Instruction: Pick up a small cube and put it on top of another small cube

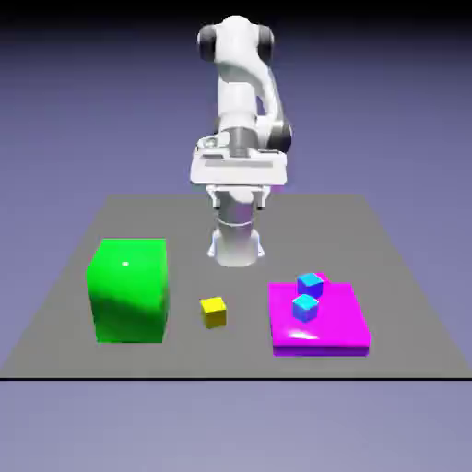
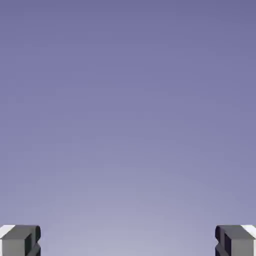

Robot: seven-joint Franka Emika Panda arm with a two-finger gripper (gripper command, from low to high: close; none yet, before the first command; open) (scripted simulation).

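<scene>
Three small cubes show in the exterior view. A yellow cube (image 1: 214, 312) lies on the table between the big green cube and the magenta slab. A blue cube (image 1: 311, 284) and a cyan cube (image 1: 305, 307) sit close together on top of the slab. My gripper (image 1: 239, 204) hangs high above the far middle of the table, well back from every cube. In the hand view the gripper (image 2: 128, 242) is open. Its two grey fingertips (image 2: 20, 241) stand far apart at the bottom corners, with only the plain backdrop between them.
A big green cube (image 1: 129, 289) stands at the exterior view's left. A wide flat magenta slab (image 1: 337, 323) lies at the right front. The robot's base (image 1: 236, 241) rises at the far middle of the grey table (image 1: 64, 304).
</scene>
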